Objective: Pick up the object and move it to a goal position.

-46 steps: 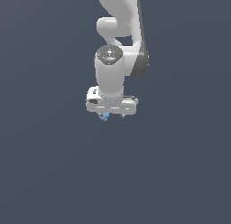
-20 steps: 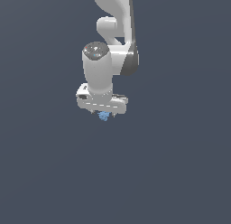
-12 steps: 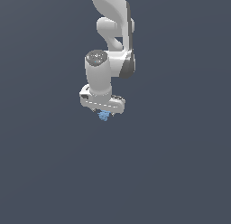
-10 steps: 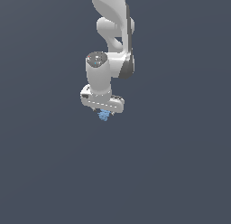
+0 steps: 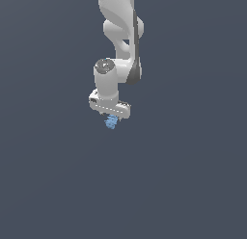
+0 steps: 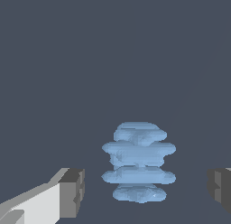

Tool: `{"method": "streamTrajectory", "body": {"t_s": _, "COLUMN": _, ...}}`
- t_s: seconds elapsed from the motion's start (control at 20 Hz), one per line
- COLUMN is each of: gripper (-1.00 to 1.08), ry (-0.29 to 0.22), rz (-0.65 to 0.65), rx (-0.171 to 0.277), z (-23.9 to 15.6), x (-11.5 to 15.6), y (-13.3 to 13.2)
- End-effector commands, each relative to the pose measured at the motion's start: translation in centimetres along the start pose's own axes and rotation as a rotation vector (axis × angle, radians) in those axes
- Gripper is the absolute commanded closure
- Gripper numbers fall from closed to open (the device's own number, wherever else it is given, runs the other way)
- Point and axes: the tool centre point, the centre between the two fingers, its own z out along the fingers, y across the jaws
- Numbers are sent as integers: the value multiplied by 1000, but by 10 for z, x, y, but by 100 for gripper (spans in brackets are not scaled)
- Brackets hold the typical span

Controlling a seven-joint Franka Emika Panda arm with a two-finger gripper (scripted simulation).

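Note:
The object [image 5: 112, 122] is a tiny light-blue ridged lump right under the white hand in the exterior view. In the wrist view it [image 6: 139, 162] stands as a stack of flat lobes between my two fingers. My gripper [image 5: 111, 117] is open, with one grey fingertip [image 6: 72, 191] on one side of the object and the other [image 6: 219, 187] on the far side. Dark gaps show between each fingertip and the object, so neither one touches it. In the wrist view the gripper [image 6: 145, 189] straddles the object's lower part.
The white arm [image 5: 120, 35] comes down from the top of the exterior view above the hand. Around it there is only a plain dark grey-blue surface [image 5: 193, 185], with no other objects or edges in view.
The arm's upper links have swung toward the exterior view's left and the wrist has turned a little. The hand stays over the object, which has hardly moved.

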Motion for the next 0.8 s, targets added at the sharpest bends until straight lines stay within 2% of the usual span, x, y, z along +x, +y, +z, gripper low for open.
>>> {"method": "streamTrajectory", "body": {"t_s": 0.0, "gripper": -92, "ry": 0, "rz": 10, "rx": 0, "z": 3, "x": -5, "y": 2}}
{"method": "streamTrajectory", "body": {"t_s": 0.4, "gripper": -92, "ry": -1, "rz": 11, "rx": 0, "z": 9, "x": -6, "y": 2}}
{"method": "streamTrajectory", "body": {"t_s": 0.75, "gripper": -92, "ry": 0, "rz": 12, "rx": 0, "z": 38, "x": -7, "y": 3}}
